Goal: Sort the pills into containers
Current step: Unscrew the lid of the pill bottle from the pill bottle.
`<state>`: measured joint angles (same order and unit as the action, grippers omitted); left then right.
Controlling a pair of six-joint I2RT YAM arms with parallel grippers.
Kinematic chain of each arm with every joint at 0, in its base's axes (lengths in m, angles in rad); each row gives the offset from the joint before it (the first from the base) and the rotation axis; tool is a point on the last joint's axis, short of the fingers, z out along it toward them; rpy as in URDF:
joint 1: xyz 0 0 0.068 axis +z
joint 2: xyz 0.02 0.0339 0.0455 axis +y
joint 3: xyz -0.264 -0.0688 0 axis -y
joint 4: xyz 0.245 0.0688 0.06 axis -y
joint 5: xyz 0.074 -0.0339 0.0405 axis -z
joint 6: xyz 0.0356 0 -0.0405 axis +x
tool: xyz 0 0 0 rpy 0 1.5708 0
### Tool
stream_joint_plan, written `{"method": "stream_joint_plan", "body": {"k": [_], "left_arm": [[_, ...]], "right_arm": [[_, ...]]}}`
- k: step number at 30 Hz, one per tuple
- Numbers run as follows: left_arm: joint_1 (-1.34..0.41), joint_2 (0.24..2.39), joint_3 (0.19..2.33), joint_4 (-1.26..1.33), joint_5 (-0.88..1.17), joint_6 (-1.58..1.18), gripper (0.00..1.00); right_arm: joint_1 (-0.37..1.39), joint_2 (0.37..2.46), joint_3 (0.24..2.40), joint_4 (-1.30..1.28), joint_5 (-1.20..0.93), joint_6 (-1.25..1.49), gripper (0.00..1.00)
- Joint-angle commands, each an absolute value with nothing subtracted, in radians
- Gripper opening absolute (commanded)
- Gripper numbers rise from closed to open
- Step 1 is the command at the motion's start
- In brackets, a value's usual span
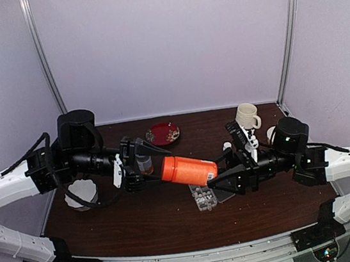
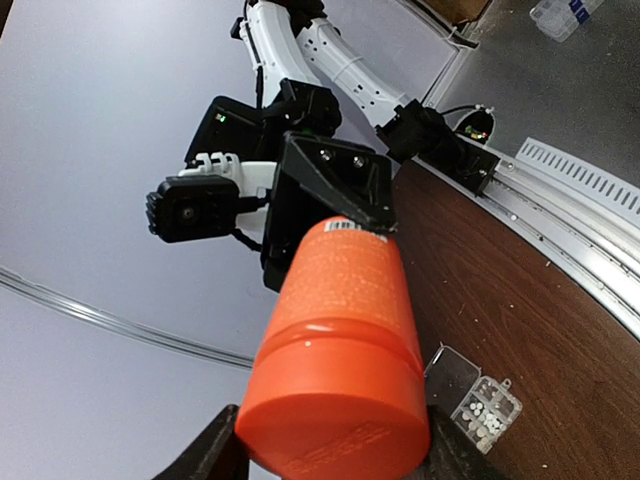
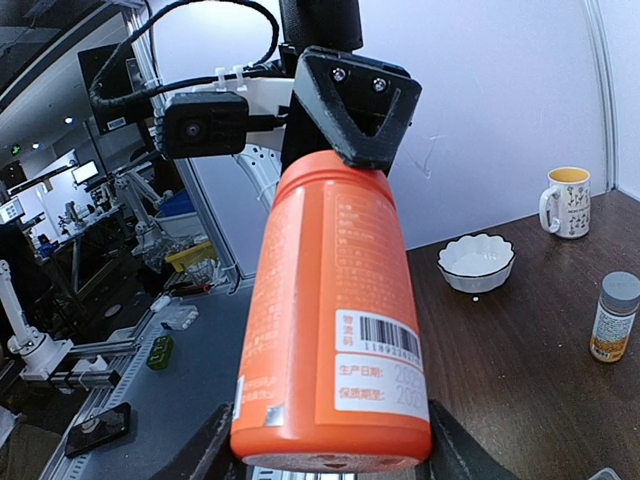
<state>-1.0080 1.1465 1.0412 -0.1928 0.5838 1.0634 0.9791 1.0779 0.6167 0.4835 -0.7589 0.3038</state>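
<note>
I can see the pills [image 2: 482, 415] as a pale cluster lying in the cells [image 2: 490, 408] of the clear organizer box [image 1: 203, 197]. It sits flat on the brown table [image 1: 143, 229] near the middle, with its lid raised. Directly above the box, an orange bottle [image 1: 188, 170] hangs on its side, clear of the table, between my two arms. The right gripper [image 3: 320, 455] has its fingers pressed to both sides of the bottle's base end, by the barcode label, holding it half-wide. The left gripper [image 2: 335, 450] has a finger on each side of the cap end. They look to be clamped against the cap, though the contact sits at the very frame edge. Further out, a white bowl [image 1: 81, 194] stands at the left edge under the left arm. A red plate [image 1: 162, 133] and a mug [image 1: 247, 116] are at the back, and a small grey-capped bottle [image 3: 614, 317] stands upright.
</note>
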Motion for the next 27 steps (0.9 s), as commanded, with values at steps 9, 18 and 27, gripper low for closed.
{"method": "stream_joint_plan", "body": {"k": [9,18,27], "left_arm": [[-1.011,1.122,1.016,-0.118,0.618,1.023,0.81],[-1.011,1.133,1.037,-0.152,0.638,1.017,0.48],[-1.012,1.177,1.128,-0.186,0.646,0.72,0.11]], "right_arm": [[0.975,1.093,0.657,0.526,-0.771,0.317,0.0],[0.976,1.098,0.659,0.524,-0.767,0.314,0.0],[0.976,1.075,0.666,0.458,-0.708,0.117,0.0]]}}
